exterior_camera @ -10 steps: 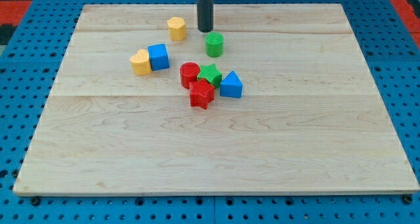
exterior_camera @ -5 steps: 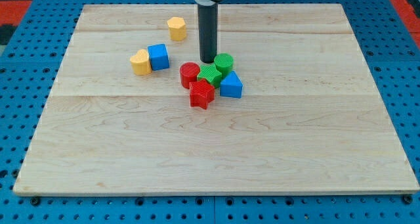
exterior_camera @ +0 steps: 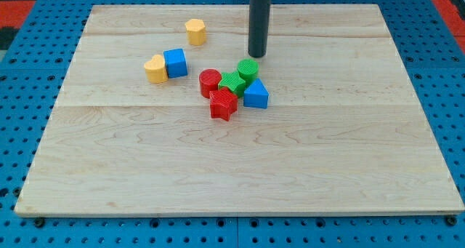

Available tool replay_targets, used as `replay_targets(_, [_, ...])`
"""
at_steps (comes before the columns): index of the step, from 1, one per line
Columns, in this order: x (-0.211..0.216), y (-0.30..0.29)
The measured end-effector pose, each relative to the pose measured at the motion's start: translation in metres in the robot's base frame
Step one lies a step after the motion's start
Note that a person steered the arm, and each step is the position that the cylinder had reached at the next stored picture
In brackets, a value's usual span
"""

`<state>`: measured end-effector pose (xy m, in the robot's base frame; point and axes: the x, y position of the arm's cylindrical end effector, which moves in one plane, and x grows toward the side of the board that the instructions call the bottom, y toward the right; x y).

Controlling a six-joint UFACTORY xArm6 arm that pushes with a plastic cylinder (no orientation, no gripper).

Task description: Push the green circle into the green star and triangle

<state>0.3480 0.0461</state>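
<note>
The green circle (exterior_camera: 248, 70) stands touching the green star (exterior_camera: 232, 83) at its upper right and sits just above the blue triangle (exterior_camera: 255, 94). My tip (exterior_camera: 256, 55) is a little above the green circle, slightly to the view's right, apart from it. The star is wedged between the red circle (exterior_camera: 210, 82), the red star (exterior_camera: 223, 104) and the blue triangle.
A blue cube (exterior_camera: 175, 62) and a yellow heart-like block (exterior_camera: 155, 69) touch each other left of the cluster. A yellow hexagon (exterior_camera: 195, 31) lies near the view's top. All rest on the wooden board (exterior_camera: 240, 175).
The green circle was pushed down and slightly right until it met the green star. My tip then moved away, up and to the right.
</note>
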Motion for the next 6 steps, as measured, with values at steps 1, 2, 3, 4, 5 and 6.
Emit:
replay_targets(1, [0.031, 0.006])
replay_targets(2, [0.032, 0.006])
replay_targets(3, [0.061, 0.006])
replay_targets(4, [0.063, 0.006])
replay_targets(5, [0.063, 0.006])
replay_targets(6, [0.071, 0.022])
